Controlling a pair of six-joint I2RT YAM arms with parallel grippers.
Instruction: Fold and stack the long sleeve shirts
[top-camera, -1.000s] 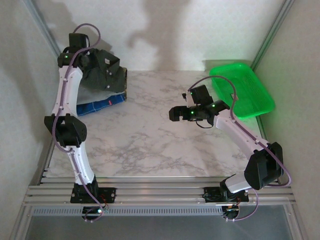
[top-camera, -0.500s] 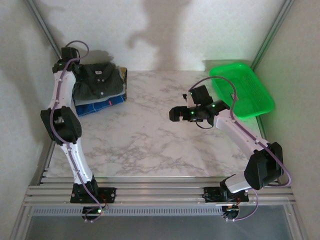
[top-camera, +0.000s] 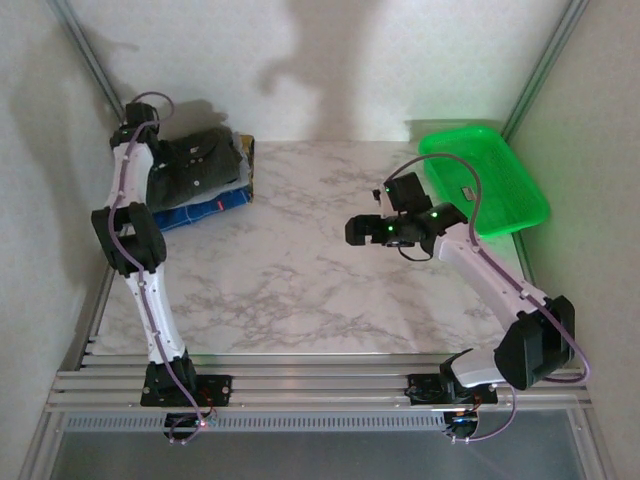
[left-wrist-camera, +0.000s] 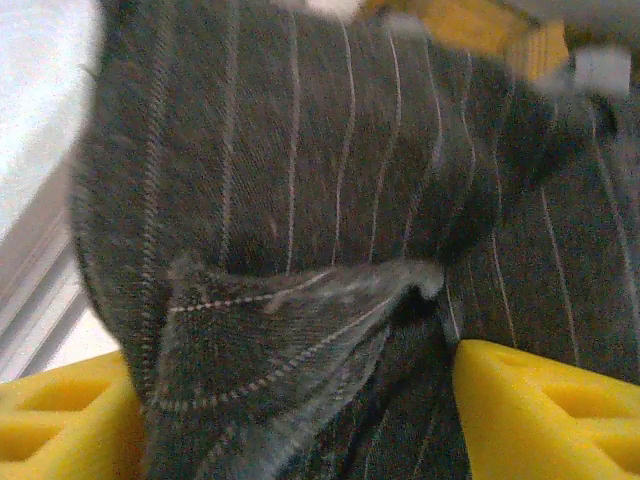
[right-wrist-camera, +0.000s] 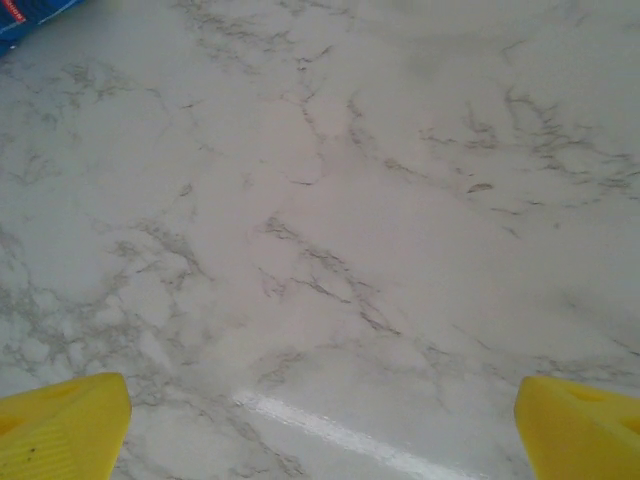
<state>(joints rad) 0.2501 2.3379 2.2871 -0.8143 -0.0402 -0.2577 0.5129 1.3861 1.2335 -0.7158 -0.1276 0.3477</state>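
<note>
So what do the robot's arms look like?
The left arm and right arm are white tubes with chunky black joints. A thin purple cable loops along each, green lights glow on the right one, and the jaws end in bright yellow fingers.

The top camera looks down from high behind the near edge on the whole desk (top-camera: 300, 290). The left wrist camera is very close over the dark shirt (left-wrist-camera: 300, 170); the right one faces down on the marble desk. Both spots lie in the top view.
</note>
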